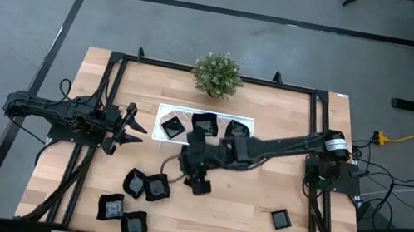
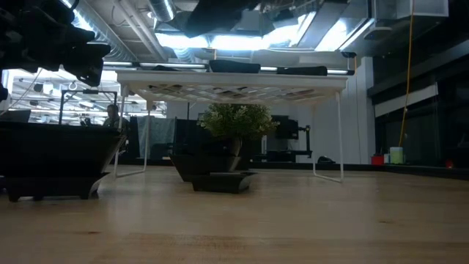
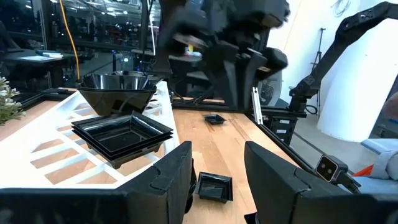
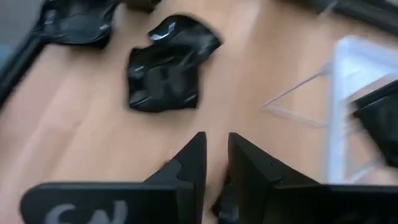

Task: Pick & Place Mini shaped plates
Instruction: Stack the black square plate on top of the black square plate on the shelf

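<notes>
Nearest the front edge, at about seven o'clock from the table's middle, four small black plates [image 1: 135, 203] lie loose on the wood in a rough cluster, and a fifth plate [image 1: 280, 220] sits alone at about four o'clock. Just above the cluster the right gripper [image 1: 197, 184] hangs over loose plates near the table's centre; its wrist view shows the fingers [image 4: 193, 163] drawn narrow with only a slit between them and nothing held, with two overlapping plates [image 4: 166, 67] ahead of them. Judging from that, the step in hand is reaching for the next plate, and it would go best if the fingers spread before descending, come down over one raised rim of a single plate rather than the overlapped pair, and lift straight. Off at nine o'clock the left gripper [image 1: 131, 127] waits with its fingers only partly open, holding nothing. Farther back, at twelve o'clock, the white tray [image 1: 164, 111] already carries three plates, and behind it stands the potted plant [image 1: 216, 74].
</notes>
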`<action>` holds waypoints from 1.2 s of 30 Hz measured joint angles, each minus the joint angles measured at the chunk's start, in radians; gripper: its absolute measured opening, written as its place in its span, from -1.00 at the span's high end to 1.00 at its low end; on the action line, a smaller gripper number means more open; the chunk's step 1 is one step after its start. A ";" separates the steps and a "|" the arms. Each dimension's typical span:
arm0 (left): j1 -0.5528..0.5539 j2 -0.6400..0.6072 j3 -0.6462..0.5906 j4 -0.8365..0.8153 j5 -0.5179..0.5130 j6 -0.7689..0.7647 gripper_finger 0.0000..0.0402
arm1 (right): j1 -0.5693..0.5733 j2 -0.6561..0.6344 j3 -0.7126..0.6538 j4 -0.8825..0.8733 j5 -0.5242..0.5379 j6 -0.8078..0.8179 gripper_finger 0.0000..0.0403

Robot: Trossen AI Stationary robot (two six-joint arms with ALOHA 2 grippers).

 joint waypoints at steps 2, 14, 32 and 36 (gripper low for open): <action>0.000 0.000 0.000 0.000 0.000 0.000 0.29 | 0.024 0.000 0.000 -0.038 0.000 0.061 0.67; 0.000 0.000 0.000 0.000 0.000 0.000 0.29 | 0.175 0.000 0.000 -0.210 0.000 0.387 0.67; 0.000 0.000 0.000 0.000 0.000 0.000 0.29 | 0.369 0.000 0.000 -0.277 0.003 0.681 0.67; 0.000 0.000 0.000 0.000 0.000 0.000 0.29 | 0.415 0.000 0.000 -0.331 0.059 0.743 0.67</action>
